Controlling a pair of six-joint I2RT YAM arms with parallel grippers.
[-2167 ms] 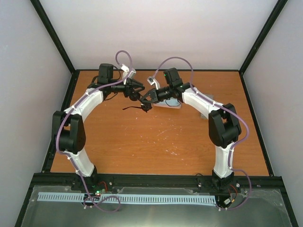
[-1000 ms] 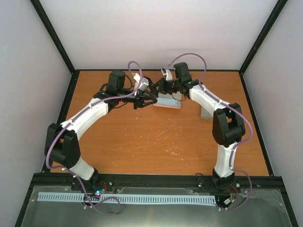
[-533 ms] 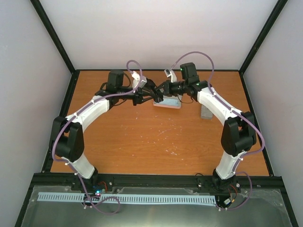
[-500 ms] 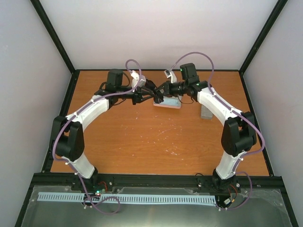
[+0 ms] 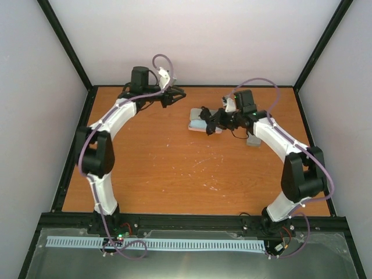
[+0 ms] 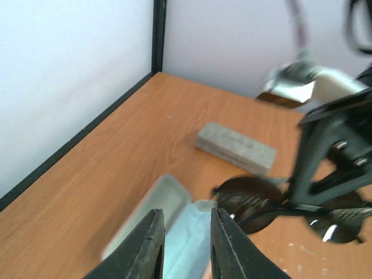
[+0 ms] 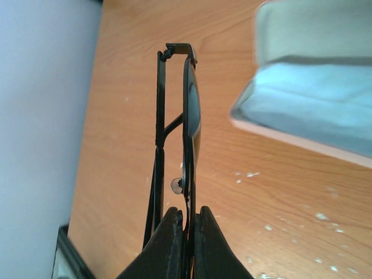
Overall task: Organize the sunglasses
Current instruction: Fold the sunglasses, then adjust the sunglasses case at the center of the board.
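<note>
**Casing the dark sunglasses [image 7: 189,110]**
Right gripper [image 7: 187,218] clamps them; left gripper [image 6: 186,232] apart, empty. Next: lower into open case [image 7: 317,29].

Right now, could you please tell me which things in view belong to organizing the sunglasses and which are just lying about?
Belonging to the job:
black sunglasses, folded, gripped in the right end effector
open case holding a pale blue cloth, probably where the glasses go

Just lying about:
closed grey case, apart from the open one, untouched
</note>
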